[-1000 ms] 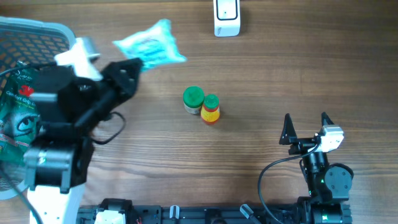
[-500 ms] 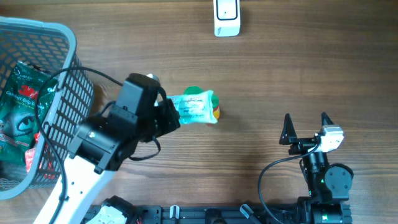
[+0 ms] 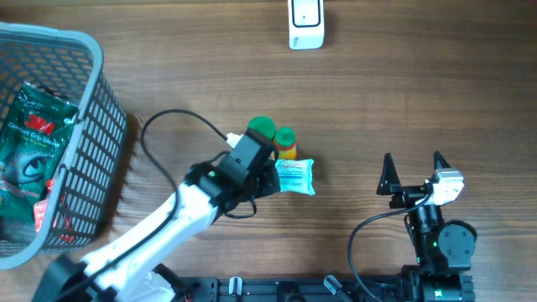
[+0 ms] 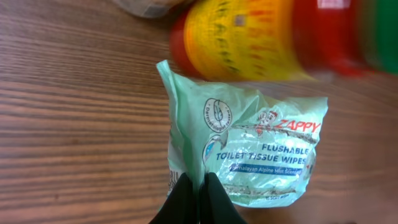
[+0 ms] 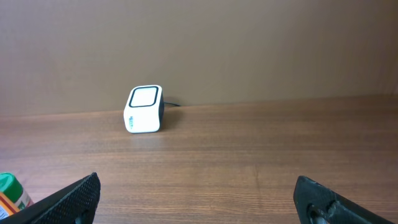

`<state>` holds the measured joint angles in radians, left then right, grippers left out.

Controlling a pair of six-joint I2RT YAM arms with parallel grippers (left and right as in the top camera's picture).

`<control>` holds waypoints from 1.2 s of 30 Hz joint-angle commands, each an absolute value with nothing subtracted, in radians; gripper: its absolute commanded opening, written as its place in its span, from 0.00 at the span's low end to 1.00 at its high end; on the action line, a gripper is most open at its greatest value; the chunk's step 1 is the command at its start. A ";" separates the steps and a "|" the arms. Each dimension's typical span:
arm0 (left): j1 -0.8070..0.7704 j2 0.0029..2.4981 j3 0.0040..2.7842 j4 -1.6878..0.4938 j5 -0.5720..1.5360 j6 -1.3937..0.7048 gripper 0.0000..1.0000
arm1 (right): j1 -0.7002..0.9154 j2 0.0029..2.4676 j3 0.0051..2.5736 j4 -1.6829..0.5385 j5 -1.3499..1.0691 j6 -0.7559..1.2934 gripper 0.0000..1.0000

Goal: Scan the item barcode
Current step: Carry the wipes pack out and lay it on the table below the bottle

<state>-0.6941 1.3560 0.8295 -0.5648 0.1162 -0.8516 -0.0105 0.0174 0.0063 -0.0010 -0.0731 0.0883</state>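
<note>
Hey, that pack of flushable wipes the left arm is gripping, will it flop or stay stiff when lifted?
Likely floppy: the wipes pack is a soft, wrinkled film pouch pinched only at one edge by the left gripper, so it should sag or swing. It looks small and flat, so probably light. The glossy film may slip.

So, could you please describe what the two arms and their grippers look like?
The left arm is white with black joints and a looping black cable. The left gripper is black and narrow. The right gripper has black pointed fingers, a white block behind them and its own black cable.
</note>
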 commanded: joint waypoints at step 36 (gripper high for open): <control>-0.754 1.699 0.819 -0.354 0.130 -1.034 0.04 | -0.013 0.010 0.005 0.001 -0.060 0.080 1.00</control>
